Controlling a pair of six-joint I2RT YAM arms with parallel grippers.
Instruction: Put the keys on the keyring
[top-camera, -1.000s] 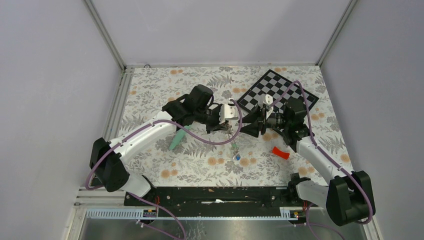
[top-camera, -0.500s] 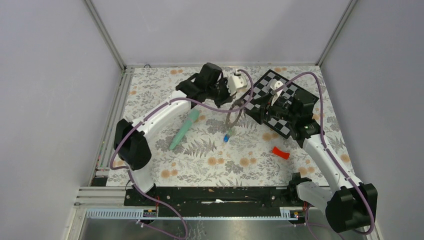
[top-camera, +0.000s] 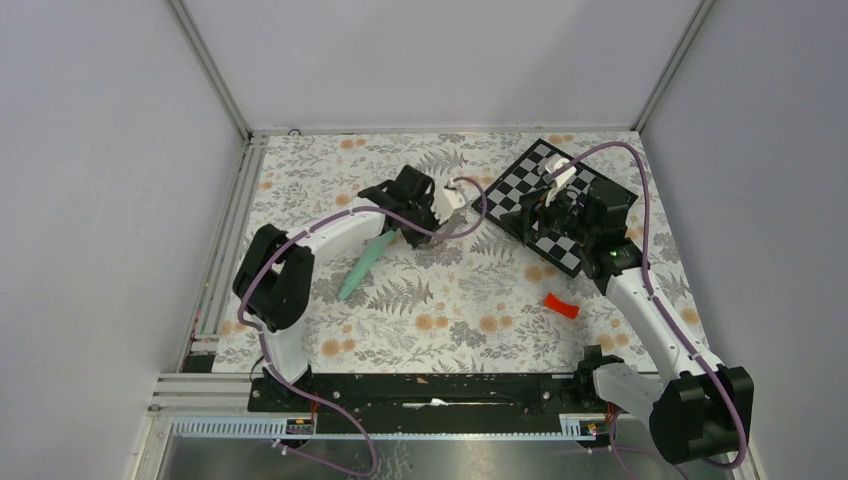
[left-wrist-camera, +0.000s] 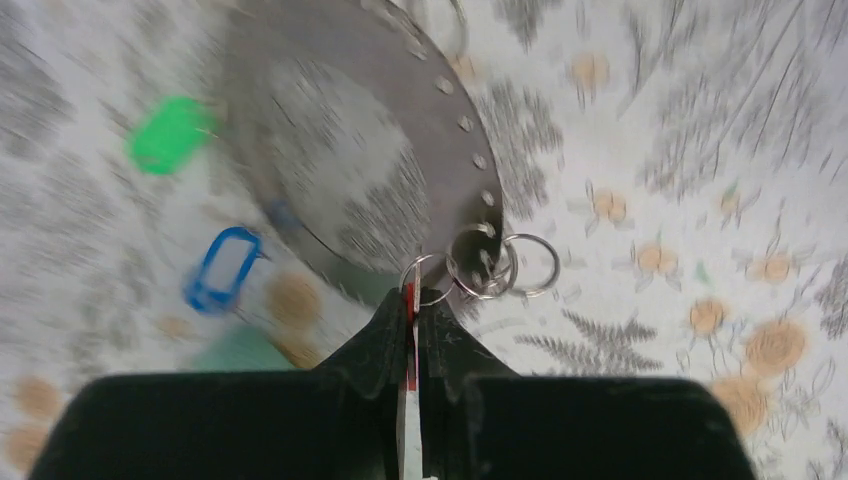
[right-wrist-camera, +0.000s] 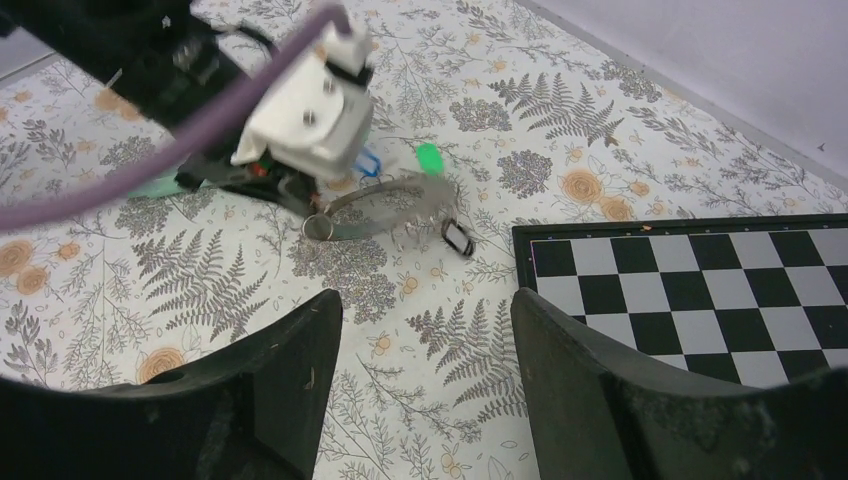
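Grey metal, the keyring (left-wrist-camera: 440, 120) sits tilted just over the floral table (top-camera: 450, 300), left of the chessboard (top-camera: 585, 225). A green tag (left-wrist-camera: 168, 133) and a blue tag (left-wrist-camera: 222, 268) lie beside it, and small split rings (left-wrist-camera: 500, 262) sit at its rim. There the left gripper (left-wrist-camera: 415, 310) is clenched on a thin red sliver, probably a red key tag seen edge-on. The right gripper (right-wrist-camera: 420, 330) is spread wide and empty, over the board. The step in hand looks like setting the keyring down by that red tag. Next, the left gripper likely must let go of the ring.
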